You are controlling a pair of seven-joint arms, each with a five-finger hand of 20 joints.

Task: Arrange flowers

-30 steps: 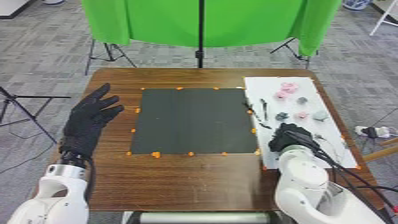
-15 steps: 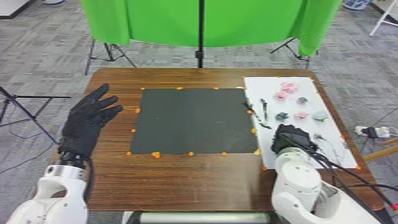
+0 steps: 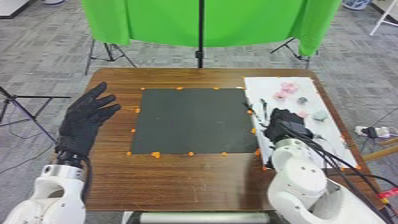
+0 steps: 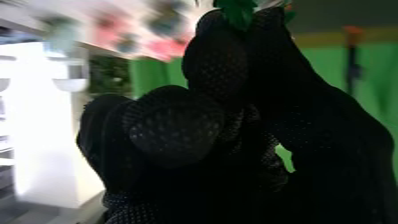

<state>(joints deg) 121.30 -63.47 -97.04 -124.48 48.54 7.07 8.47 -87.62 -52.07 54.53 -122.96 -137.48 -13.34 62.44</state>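
Pink round flowers: unarranged, far right.
Right hand: moved farther, pinching green leafy sprig; placing likely next.
Left hand: fingers apart.

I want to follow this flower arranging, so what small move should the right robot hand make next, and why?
Probably a slight lift toward the dark mat: the right robot hand pinches green leaves and is over the white sheet, beside that mat.
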